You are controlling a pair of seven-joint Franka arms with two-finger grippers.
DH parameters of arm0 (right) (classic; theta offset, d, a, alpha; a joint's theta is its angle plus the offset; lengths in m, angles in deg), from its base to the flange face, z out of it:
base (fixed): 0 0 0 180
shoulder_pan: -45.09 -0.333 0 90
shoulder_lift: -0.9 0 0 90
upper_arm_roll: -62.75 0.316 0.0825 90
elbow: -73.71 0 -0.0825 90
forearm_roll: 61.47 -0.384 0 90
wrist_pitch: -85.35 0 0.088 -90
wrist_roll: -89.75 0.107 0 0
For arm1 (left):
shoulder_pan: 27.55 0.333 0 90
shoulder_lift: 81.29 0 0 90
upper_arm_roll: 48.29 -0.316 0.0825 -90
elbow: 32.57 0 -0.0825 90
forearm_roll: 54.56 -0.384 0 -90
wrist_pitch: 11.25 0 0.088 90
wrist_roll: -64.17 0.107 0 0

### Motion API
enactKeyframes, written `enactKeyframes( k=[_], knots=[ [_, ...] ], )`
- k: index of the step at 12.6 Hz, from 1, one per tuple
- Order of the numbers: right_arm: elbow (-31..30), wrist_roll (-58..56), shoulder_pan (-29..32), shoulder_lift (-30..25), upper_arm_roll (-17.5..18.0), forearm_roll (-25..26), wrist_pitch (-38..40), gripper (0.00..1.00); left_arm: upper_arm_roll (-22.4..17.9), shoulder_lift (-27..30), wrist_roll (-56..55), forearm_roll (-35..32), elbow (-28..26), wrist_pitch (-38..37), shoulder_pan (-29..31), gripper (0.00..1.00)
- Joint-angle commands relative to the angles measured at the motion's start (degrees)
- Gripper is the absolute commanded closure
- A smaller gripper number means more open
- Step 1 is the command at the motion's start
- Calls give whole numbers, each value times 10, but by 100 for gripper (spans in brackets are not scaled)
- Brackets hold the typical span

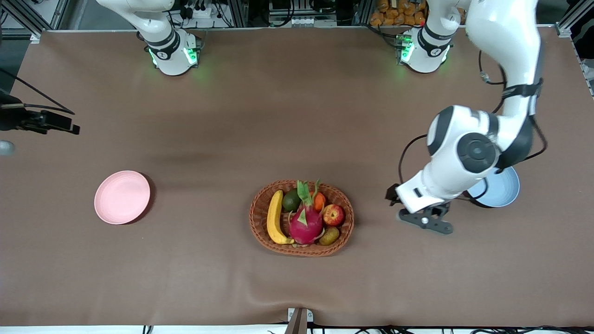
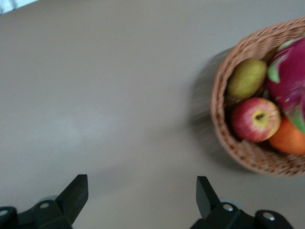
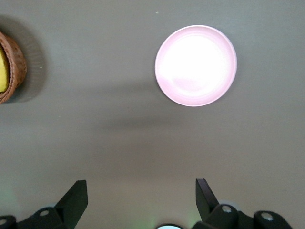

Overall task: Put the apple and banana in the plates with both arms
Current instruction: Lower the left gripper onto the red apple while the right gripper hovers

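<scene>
The apple (image 1: 333, 215) and the banana (image 1: 274, 217) lie in the wicker basket (image 1: 301, 251) among other fruit. The pink plate (image 1: 122, 197) sits empty toward the right arm's end. The blue plate (image 1: 505, 191) sits toward the left arm's end, partly hidden by the left arm. My left gripper (image 1: 426, 221) is open and empty over bare table between the basket and the blue plate. Its wrist view (image 2: 140, 183) shows the apple (image 2: 256, 119) in the basket (image 2: 248, 155). My right gripper (image 1: 65, 125) is open and empty, high up; its wrist view (image 3: 140, 188) shows the pink plate (image 3: 196, 65).
The basket also holds a pink dragon fruit (image 1: 305, 222), a green avocado-like fruit (image 1: 291, 200), an orange piece (image 1: 319, 202) and a brownish-green kiwi-like fruit (image 1: 329, 236). Brown cloth covers the table. The basket's edge (image 3: 14, 67) shows in the right wrist view.
</scene>
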Motion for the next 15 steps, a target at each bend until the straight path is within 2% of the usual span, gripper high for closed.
enactKeyframes(
  k=[1,3,6,10,15],
  knots=[
    [-18,0,-40,27,3,-21,-46,0,-3,-45,16,12,23,58,-30,0],
    [-18,1,-74,47,3,-21,-82,0,18,-69,50,13,21,96,-35,0],
    [-18,8,-104,73,3,-32,-121,0,21,-83,103,11,18,140,-42,0],
    [-18,8,-104,110,3,-121,-150,0,36,-107,132,9,15,203,-49,0],
    [-10,8,-132,123,4,-123,-192,0,40,-116,141,11,-1,213,-59,0]
  ],
)
